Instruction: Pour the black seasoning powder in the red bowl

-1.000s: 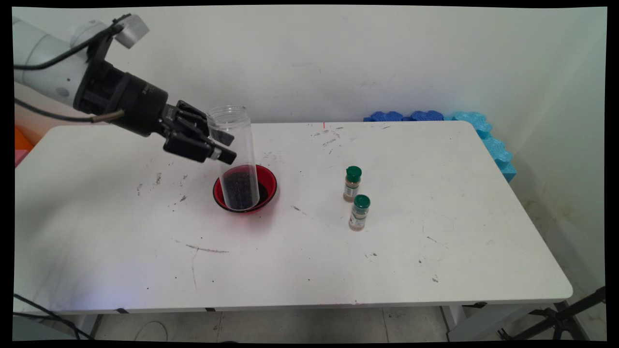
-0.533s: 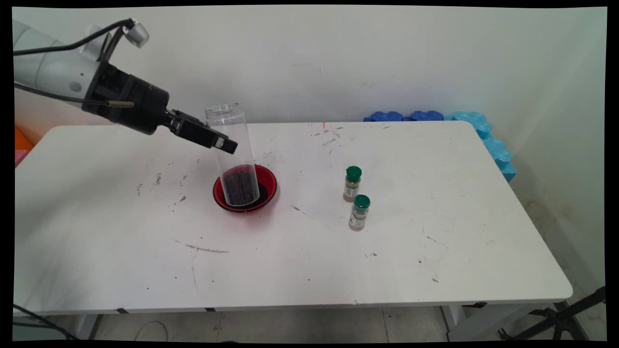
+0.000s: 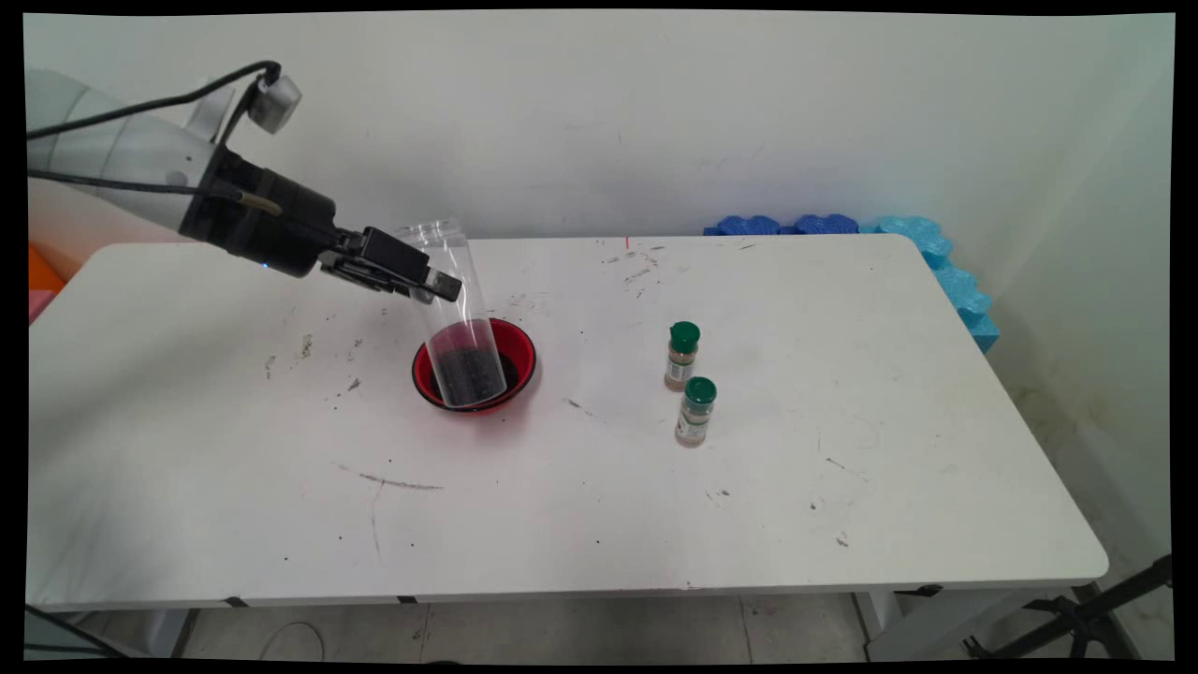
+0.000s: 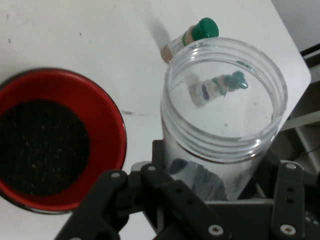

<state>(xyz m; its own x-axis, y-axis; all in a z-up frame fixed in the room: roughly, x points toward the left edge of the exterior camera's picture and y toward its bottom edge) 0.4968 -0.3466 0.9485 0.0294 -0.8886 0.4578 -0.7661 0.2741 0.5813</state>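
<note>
while tilted, clear jar clamped in gripper — apparently above red bowl

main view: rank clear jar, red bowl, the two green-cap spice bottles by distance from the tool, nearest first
1. clear jar, gripped in the tool.
2. red bowl, just below it.
3. far spice bottle, to the right.
4. near spice bottle, right, nearer the table's front.

The white counter, scuffed with dark marks, bears a red bowl of dark grains left of centre. Well to its right stand two green-capped spice jars, just beside each other, upright.
</note>
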